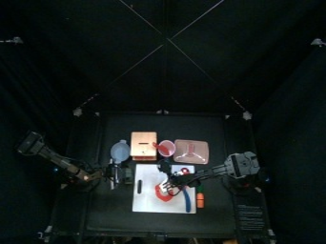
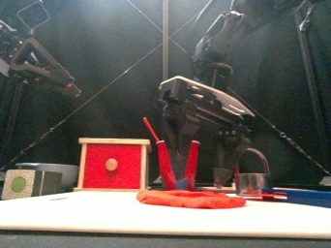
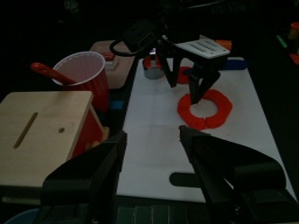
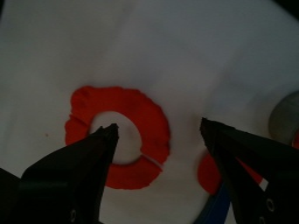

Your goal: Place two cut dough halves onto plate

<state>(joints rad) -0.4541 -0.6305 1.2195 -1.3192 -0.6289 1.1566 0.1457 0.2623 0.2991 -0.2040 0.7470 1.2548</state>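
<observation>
The right claw point(image 1: 177, 178) hung spread wide over the dough halves point(image 1: 167, 191) on the white board point(image 1: 144, 181), from above; the plate point(image 1: 193, 148) sat apart, a red-and-white piece on it. From the front, the ring point(image 2: 192, 199) lay flat and soft-looking, likely to sag. The left claw point(image 3: 149, 162) rested parted, empty. The right wrist camera showed one crescent point(image 4: 117, 136) between the jaws; I'd pinch mid-arc, gently.
</observation>
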